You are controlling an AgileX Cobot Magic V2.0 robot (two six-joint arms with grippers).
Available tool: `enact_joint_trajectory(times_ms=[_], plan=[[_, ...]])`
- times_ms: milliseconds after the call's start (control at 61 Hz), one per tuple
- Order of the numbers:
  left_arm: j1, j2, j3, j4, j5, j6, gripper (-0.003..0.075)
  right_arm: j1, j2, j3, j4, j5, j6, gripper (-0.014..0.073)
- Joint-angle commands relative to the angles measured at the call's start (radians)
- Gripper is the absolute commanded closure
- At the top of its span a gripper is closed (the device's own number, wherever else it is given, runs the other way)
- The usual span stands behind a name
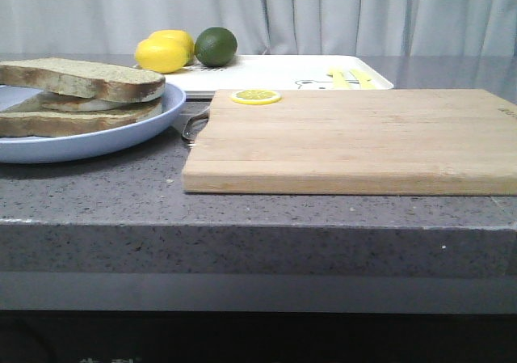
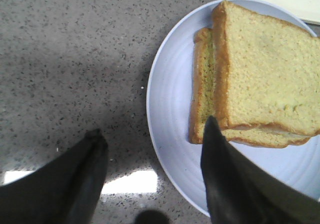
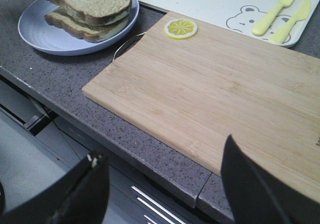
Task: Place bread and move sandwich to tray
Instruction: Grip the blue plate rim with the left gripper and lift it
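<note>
A: Nearest the robot is the speckled grey stone desk (image 1: pixel 97 193), and on it the pale rectangular wooden cutting board (image 1: pixel 355 141), bare but for a round yellow lemon slice (image 1: pixel 256 97) at its far left corner. Where is the bread?

B: At about ten o'clock from the board, on the light blue round plate (image 1: pixel 121 137). The plain thick square slice of greenish-tan bread with brown crust (image 2: pixel 270 79) lies on top, offset over the lower brown-crusted slice carrying the fried egg, the sandwich (image 1: pixel 56 123); only a thin white edge of egg shows between them.

A: And the claws?

B: The left claw (image 2: pixel 150 169) hangs spread wide above the plate's rim, holding nothing, one finger (image 2: pixel 225 179) over the plate near the slices. The right claw (image 3: pixel 165 194) is also wide and empty, out over the desk's near edge.

A: So nothing is started?

B: Seemingly the first step, placing the top slice, is done. The left claw would need to straddle its crust edges and straighten it.

A: The target?

B: The large flat white rectangular tray with a bear drawing (image 3: pixel 210 4), at twelve o'clock beyond the board.
</note>
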Motion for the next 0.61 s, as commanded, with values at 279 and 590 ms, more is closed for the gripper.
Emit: enact_joint_trajectory(times_ms=[279,590], plan=[[0.005,0.131,-0.034,-0.145,-0.02,0.014,0.0431,-0.002,0.001,-0.023,0.013,-0.076,0.002,0.0095],[0.005,0.215,-0.034,-0.16,-0.018,0.014,0.0447,-0.002,0.001,-0.023,0.013,-0.076,0.002,0.0095]])
